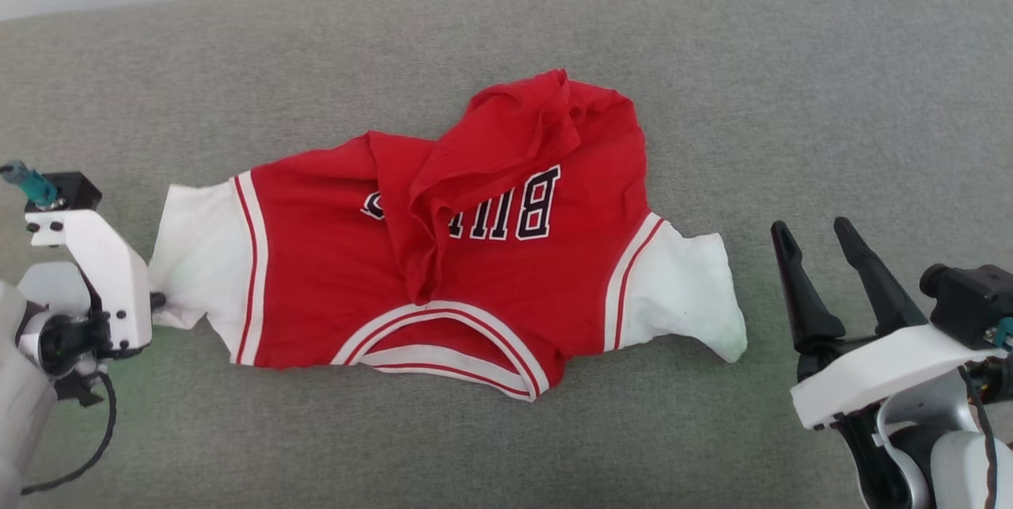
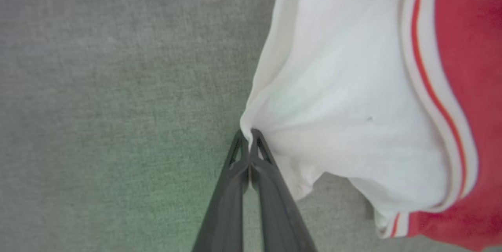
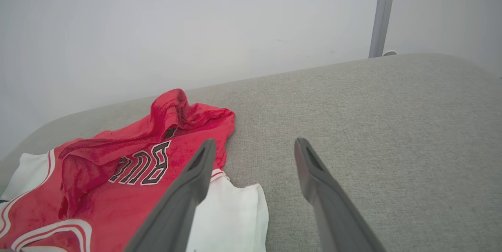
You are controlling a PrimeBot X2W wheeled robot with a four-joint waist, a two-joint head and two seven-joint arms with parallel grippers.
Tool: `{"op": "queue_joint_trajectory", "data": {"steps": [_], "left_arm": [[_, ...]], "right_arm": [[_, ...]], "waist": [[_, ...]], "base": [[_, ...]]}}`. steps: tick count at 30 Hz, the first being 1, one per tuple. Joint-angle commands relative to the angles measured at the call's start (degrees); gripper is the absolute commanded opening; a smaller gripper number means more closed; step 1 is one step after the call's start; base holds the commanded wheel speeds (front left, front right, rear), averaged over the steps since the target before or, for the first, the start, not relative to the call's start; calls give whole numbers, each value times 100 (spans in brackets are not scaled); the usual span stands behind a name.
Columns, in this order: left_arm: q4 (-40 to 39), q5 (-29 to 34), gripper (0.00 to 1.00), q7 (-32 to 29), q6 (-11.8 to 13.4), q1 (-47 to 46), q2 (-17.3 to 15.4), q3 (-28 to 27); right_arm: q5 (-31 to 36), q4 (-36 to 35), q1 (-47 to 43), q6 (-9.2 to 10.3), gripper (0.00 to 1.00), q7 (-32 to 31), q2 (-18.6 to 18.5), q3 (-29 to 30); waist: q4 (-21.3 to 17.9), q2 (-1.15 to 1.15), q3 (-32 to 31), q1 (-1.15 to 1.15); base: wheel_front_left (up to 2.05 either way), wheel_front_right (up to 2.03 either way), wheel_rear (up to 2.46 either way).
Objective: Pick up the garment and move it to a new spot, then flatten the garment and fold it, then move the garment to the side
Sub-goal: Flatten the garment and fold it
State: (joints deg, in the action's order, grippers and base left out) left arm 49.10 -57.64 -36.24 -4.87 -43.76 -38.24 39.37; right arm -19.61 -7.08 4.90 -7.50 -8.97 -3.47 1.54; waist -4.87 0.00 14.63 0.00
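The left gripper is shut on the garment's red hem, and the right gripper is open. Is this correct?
No. The left gripper is shut on the white sleeve of the garment, not its red hem; the left wrist view shows it. The right gripper is open.

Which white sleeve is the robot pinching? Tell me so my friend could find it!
Look at the big grey cushion, where a red shirt with black letters lies. The pinched sleeve is the white one on the robot's left, at the shirt's edge. Its corner is squeezed in the shut left tool, while the other sleeve lies free near the open right tool.
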Motion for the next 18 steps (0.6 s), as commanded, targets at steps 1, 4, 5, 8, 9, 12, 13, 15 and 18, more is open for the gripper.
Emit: {"op": "queue_joint_trajectory", "data": {"steps": [1,4,5,8,9,12,13,15,18], "left_arm": [[47,-41,0,-148,-1,328,-29,108],[-208,-89,0,-227,53,416,-171,85],[-306,-103,0,-281,113,464,-219,87],[-658,-155,0,-458,315,653,-415,66],[-776,-161,0,-524,411,726,-487,45],[-1353,-319,0,-700,718,1011,-722,-52],[-1503,-356,0,-708,789,1082,-763,-73],[-1641,-370,0,-654,858,1144,-817,-105],[-2004,-416,87,-567,1021,1284,-856,-173]], "right_arm": [[7,-20,-68,1,100,-39,-4,12],[29,-32,-105,1,100,-131,-16,52],[34,-38,-130,1,100,-168,-21,68],[43,-59,-177,2,100,-281,-38,59],[42,-71,-175,1,100,-313,-42,68],[37,-121,-170,1,100,-416,-54,65],[36,-131,-163,2,100,-446,-63,66],[40,-137,-152,2,100,-457,-64,61],[26,-186,-106,2,100,-526,-82,16]], "waist": [[85,0,-67,0],[206,0,-148,0],[246,0,-172,0],[338,0,-226,0],[370,0,-239,0],[452,0,-239,0],[466,0,-232,0],[476,0,-222,0],[504,0,-160,0]], "base": [[0,0,0],[0,0,0],[0,0,0],[0,0,0],[0,0,0],[0,0,0],[0,0,0],[0,0,0],[0,0,0]]}}
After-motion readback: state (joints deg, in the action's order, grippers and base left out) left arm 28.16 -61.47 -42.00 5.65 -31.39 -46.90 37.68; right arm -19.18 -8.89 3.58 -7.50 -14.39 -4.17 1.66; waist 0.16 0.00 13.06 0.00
